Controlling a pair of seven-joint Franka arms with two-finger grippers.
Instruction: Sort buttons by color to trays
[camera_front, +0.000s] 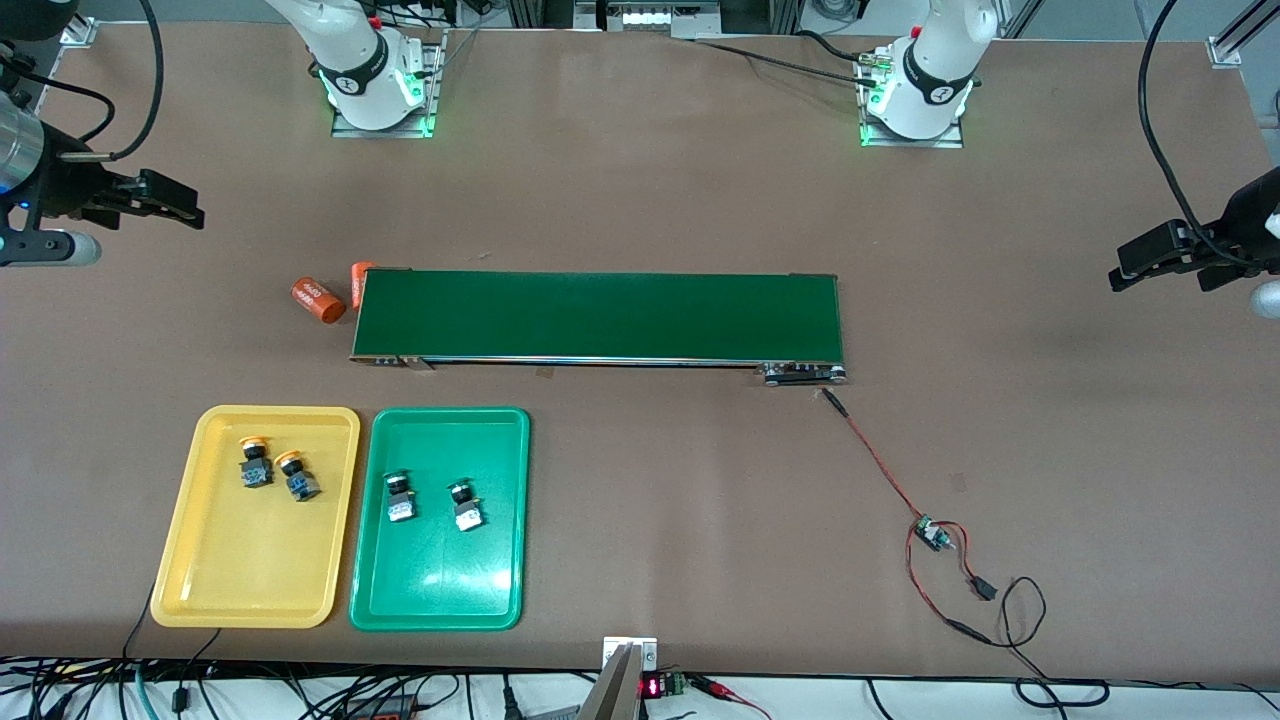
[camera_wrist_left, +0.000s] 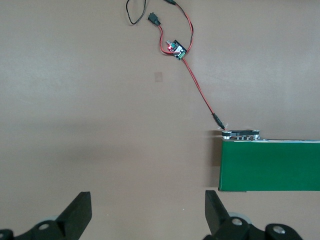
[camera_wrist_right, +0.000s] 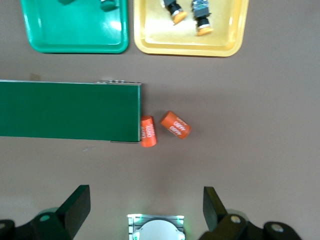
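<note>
Brown surface (camera_front: 640, 200), two arm bases along one edge. Long dark-green conveyor belt (camera_front: 597, 316) lies across the middle, nothing on it.

Yellow tray (camera_front: 200, 560) and green tray (camera_front: 440, 590) sit side by side, nearer the front camera than the belt, toward the right arm's end; yellow is the outer one. Rims just beside each other, not overlapping.

Left end effector (camera_front: 1160, 262) hangs over bare surface off the belt's end at the left arm's side, fingers spread wide, holding nothing. Right end effector (camera_front: 165, 203) hangs over bare surface at the other end of the belt, fingers likewise spread, empty. Left arm waits; right arm is moving.

Two orange cylinders with white print: one (camera_front: 318, 300) lying just off the belt's end, the other (camera_front: 361, 283) touching that end.

Two yellow-capped buttons (camera_front: 256, 461) (camera_front: 298, 475) lie in the yellow tray, close together. Two green-capped buttons (camera_front: 400, 496) (camera_front: 465, 506) lie in the green tray, slightly apart.

Small circuit board (camera_front: 932, 533) on red-and-black wires (camera_front: 880, 463) running to the belt's motor end.
</note>
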